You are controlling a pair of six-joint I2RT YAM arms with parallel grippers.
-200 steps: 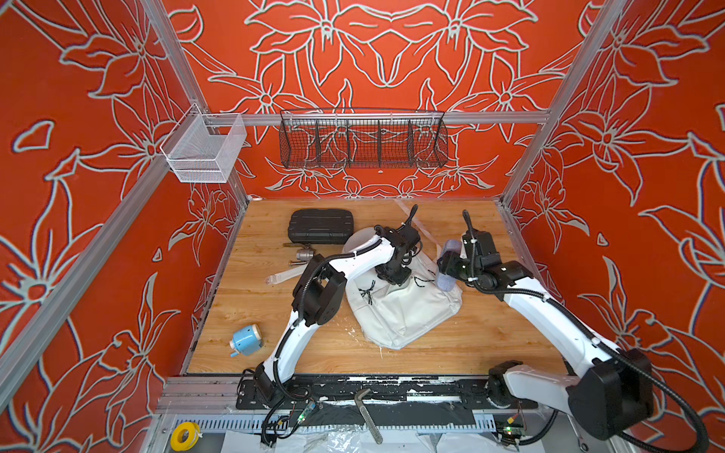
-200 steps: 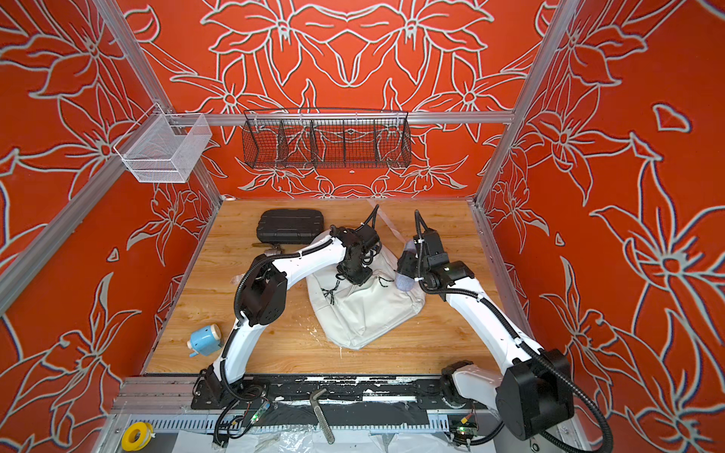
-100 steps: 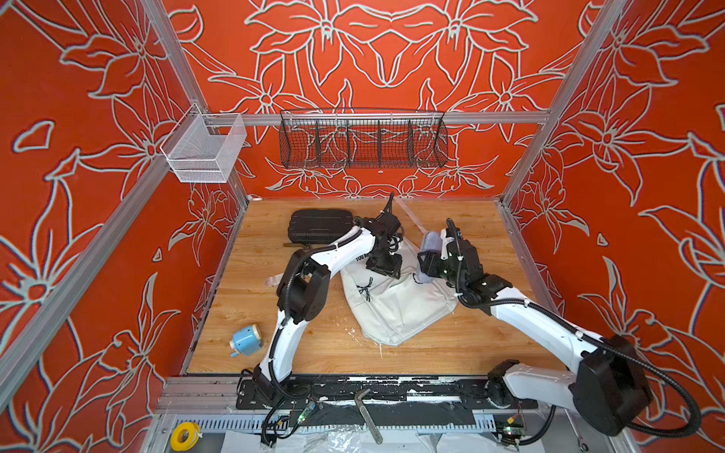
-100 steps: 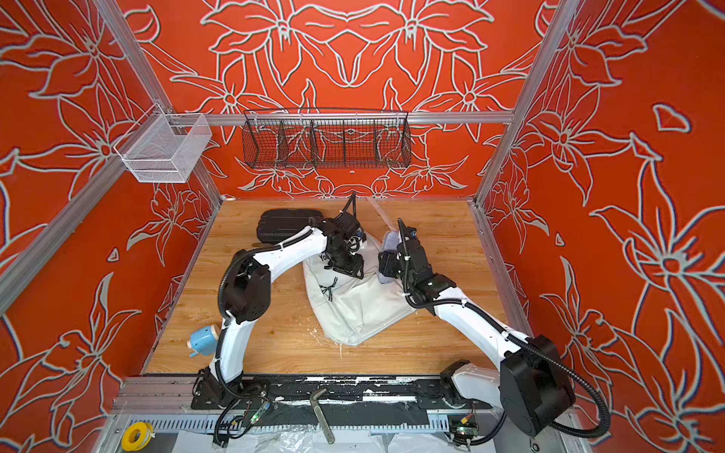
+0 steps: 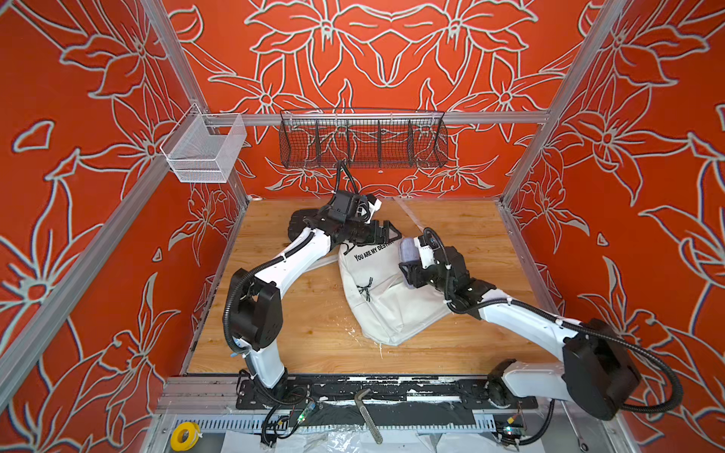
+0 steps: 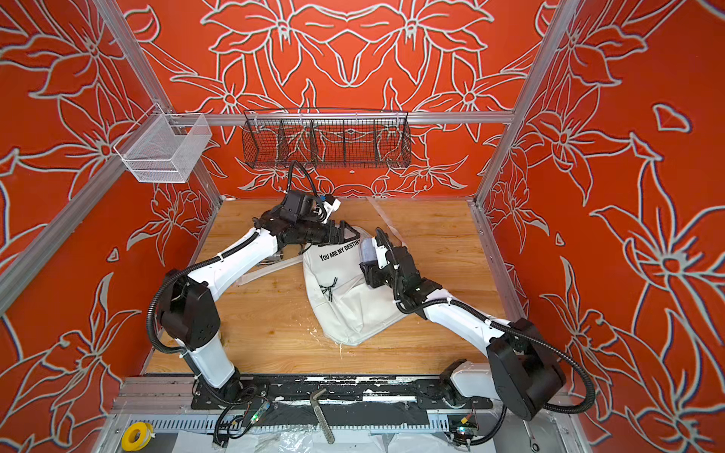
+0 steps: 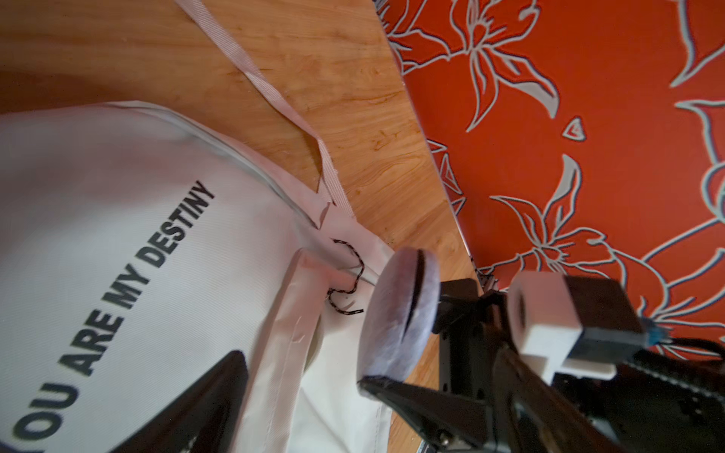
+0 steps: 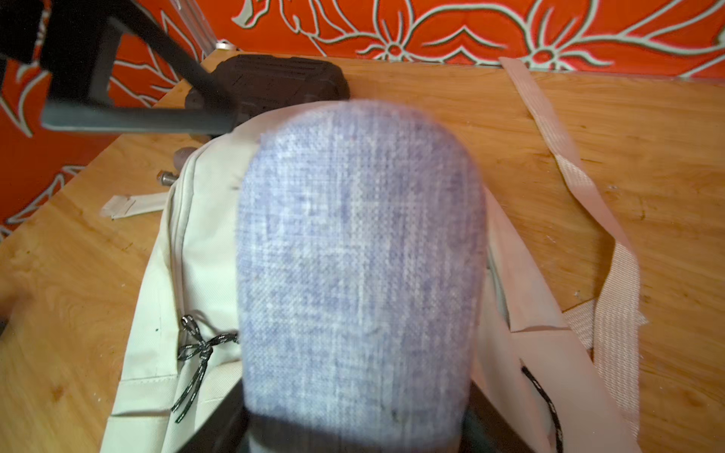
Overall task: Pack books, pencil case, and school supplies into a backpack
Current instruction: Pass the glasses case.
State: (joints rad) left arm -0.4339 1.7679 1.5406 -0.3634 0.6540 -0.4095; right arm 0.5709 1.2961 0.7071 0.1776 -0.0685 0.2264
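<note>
A: Where is the left claw point(image 5: 392, 232)?

B: Its jaws are apart and hold nothing. It sits at the far, printed end of the backpack point(image 5: 386, 310), which lies flat on the tabletop point(image 5: 314, 333).

A: And the pencil case point(image 5: 408, 251)?

B: The right claw point(image 5: 409, 266) is clamped on it, above the backpack's right side. The case looks soft and light, so a grip across its middle should suit, though it will squash.

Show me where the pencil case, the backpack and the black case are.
pencil case point(image 8: 359, 255), right wrist view, middle of its fabric side
backpack point(image 5: 392, 313), in a top view, plain front panel
black case point(image 8: 282, 78), right wrist view, its ribbed top
</note>
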